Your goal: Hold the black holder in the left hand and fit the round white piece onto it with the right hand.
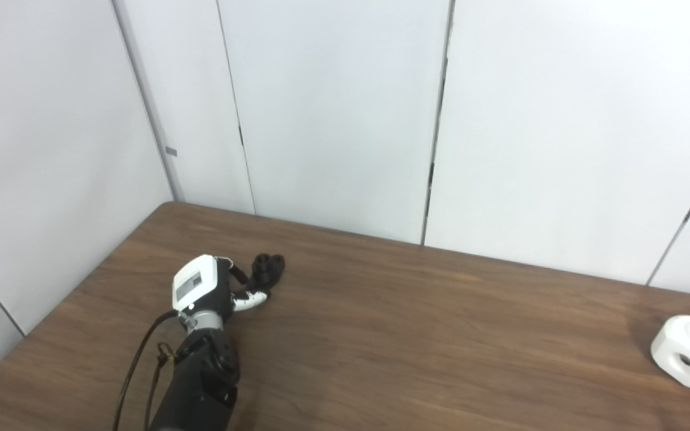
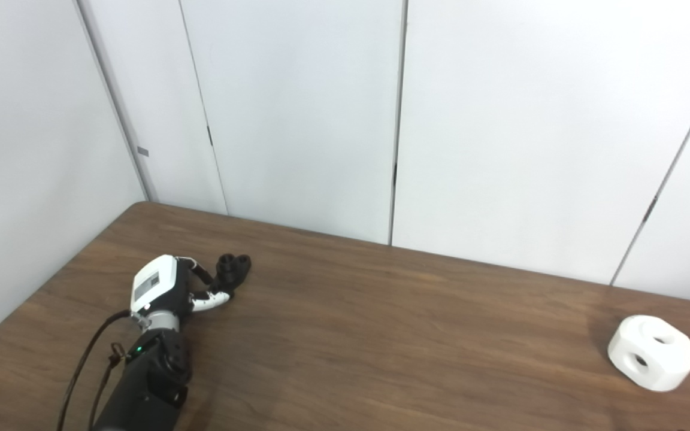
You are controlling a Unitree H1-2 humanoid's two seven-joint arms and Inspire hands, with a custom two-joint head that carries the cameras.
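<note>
Black holder (image 1: 268, 267) lies on the brown surface (image 1: 417, 335) at about ten o'clock from its middle, near the far left corner, with the left robot hand (image 1: 210, 290) just at its near-left side. Largest first: the surface is broad and bare between the two task parts, so the round white piece (image 2: 651, 352) sits well apart at about four o'clock, close to the right edge, and no right robot hand is in view at all. That white piece is a chunky rounded block with round holes in its top and side faces; it has no clear long axis, and one hole faces up and toward the camera. The left robot hand has its fingers (image 1: 253, 297) curled toward the holder, reaching its base, but whether they have closed on it cannot be told from here. The holder looks short and stubby, its lobed top with dark sockets pointing up and slightly away toward one o'clock. My worry is that a partial, low grip could tip or push the small holder away along the slick wood, or let it twist during fitting.
</note>
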